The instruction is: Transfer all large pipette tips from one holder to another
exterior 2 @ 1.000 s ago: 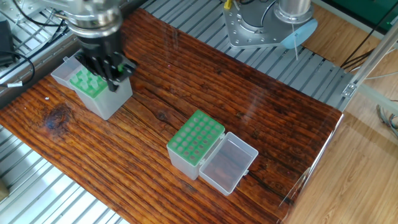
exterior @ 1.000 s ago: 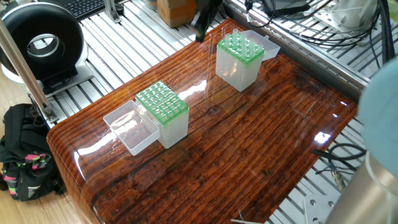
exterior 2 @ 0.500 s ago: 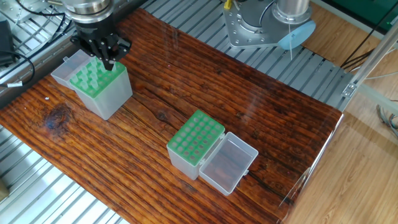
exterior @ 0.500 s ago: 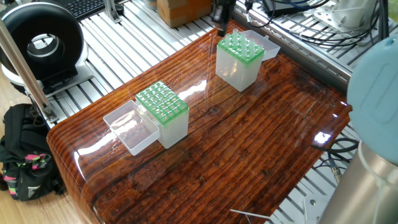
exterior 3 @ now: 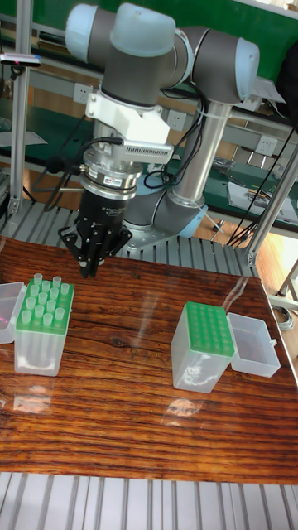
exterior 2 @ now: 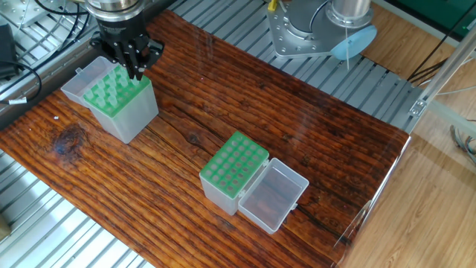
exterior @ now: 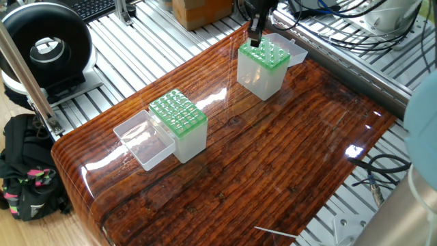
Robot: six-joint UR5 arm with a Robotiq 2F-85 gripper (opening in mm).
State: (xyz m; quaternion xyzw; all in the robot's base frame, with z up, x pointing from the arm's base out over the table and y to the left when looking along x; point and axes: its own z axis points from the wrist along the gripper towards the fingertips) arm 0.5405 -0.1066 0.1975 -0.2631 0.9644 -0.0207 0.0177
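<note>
Several large pipette tips point(exterior 3: 46, 301), translucent and whitish, stand in the green grid of a clear holder point(exterior 2: 123, 112) at one end of the wooden table; the tips point(exterior: 265, 49) also show in one fixed view. A second holder point(exterior 2: 233, 167), point(exterior: 179, 124) stands mid-table, and its green grid shows only bare holes. My gripper point(exterior 3: 88, 267), point(exterior 2: 134, 67), point(exterior: 255, 32) hangs just above the far corner of the tip-filled holder. Its dark fingers are drawn together to a point, and I see nothing between them.
Each holder has its clear lid hinged open beside it: one lid point(exterior 2: 274, 195) by the bare holder, another lid point(exterior 2: 80, 80) by the tip holder. The arm's base point(exterior 2: 312, 33) is bolted to the aluminium frame beyond the table. Cables point(exterior: 328, 20) lie along the frame edge.
The gripper has moved from over the near side of the tip-filled holder across to its far corner, staying at about the same height. Both holders stayed still.
</note>
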